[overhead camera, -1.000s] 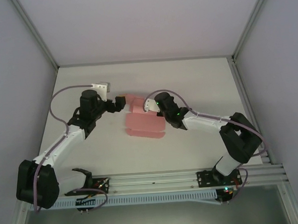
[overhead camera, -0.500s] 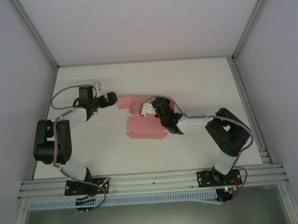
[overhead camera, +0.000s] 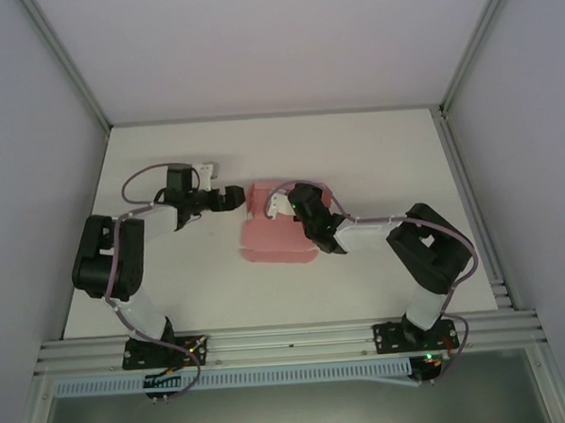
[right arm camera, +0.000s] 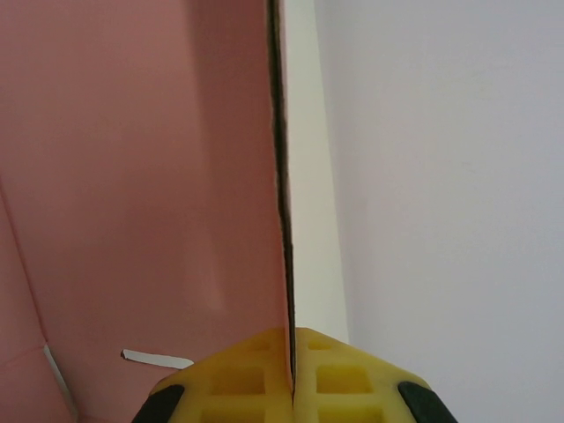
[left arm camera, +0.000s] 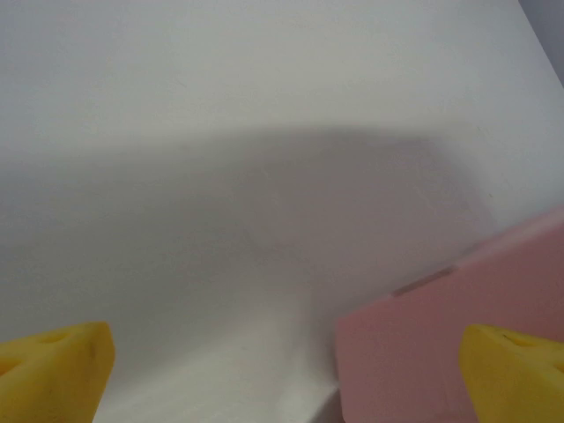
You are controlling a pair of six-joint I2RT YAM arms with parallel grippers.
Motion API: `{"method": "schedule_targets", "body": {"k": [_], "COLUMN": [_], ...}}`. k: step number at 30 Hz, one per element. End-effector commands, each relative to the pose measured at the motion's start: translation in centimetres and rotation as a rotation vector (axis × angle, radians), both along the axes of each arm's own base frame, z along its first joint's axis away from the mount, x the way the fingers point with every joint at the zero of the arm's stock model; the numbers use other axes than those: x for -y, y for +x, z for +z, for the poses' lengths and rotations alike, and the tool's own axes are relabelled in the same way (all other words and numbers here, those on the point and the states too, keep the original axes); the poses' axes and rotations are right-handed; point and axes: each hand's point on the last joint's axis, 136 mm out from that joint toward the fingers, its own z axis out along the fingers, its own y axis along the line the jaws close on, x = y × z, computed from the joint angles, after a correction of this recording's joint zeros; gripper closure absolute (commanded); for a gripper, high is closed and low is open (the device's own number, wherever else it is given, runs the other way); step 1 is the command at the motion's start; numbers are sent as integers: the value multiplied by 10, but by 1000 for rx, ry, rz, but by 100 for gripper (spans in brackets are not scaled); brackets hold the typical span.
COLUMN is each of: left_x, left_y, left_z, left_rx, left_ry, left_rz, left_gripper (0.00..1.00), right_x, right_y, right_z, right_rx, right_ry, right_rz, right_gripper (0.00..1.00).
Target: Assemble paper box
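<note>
One paper box (right arm camera: pixel 132 176) edge in right claw (right arm camera: pixel 291 366), left claw (left arm camera: pixel 282 370) agape beside

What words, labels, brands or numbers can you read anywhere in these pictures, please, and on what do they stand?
None can be read: the pink paper box and the white table carry no visible print.

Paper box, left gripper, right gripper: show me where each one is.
paper box (overhead camera: pixel 268 239), top external view, on its flat pink panel.
left gripper (overhead camera: pixel 232 197), top external view, midway between its open fingertips.
right gripper (right arm camera: pixel 291 366), right wrist view, where its shut yellow fingertips pinch the box's edge.
</note>
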Motion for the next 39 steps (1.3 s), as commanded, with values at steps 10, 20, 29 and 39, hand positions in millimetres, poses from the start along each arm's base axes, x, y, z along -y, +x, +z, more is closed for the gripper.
{"method": "schedule_targets", "body": {"k": [10, 20, 29, 39], "left_x": [32, 26, 35, 60], "left_y": [-33, -60, -40, -32], "left_z": [-12, -15, 9, 1], "left_rx": [12, 29, 166, 227], "left_ry": [9, 36, 49, 114], "left_rz": [-121, -154, -177, -201], "left_gripper": [4, 10, 19, 27], "right_x": [4, 7, 2, 0], "right_y": [-3, -11, -16, -19], "right_z": [-10, -8, -4, -7], "right_rx": [35, 116, 88, 39], "right_ry": [-35, -105, -82, -56], "right_rz": [-19, -11, 17, 15], "right_gripper": [100, 100, 100, 100]}}
